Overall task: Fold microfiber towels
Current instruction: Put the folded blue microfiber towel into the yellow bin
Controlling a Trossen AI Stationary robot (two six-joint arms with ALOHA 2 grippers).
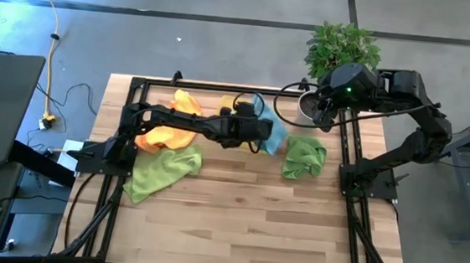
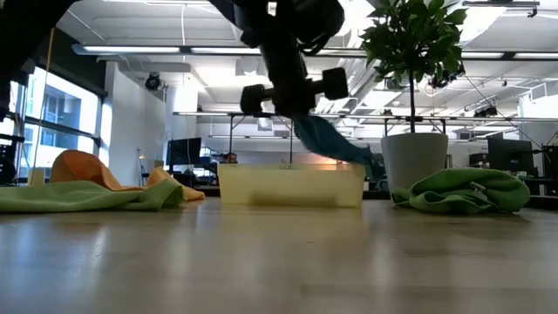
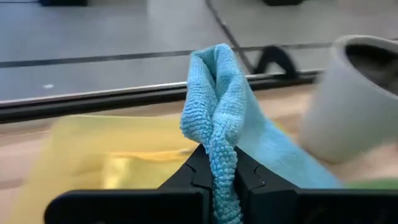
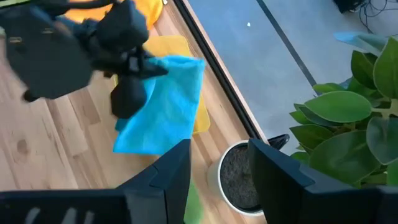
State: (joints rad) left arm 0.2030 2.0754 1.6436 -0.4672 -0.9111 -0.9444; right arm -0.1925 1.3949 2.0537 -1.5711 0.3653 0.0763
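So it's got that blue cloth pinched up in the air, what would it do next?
Probably lower it and let it go in the yellow tray. The left gripper is shut on a bunched edge of the teal towel, which hangs above the tray.

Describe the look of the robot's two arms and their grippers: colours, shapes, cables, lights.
Both arms are black, built of rounded, chunky joint housings joined by straight links. The left gripper has two flat, dark angular fingers. The right gripper has broad, dark slab-like fingers with bevelled edges. A small green light glows on the right arm's wrist housing, and thin black cables loop along both arms.
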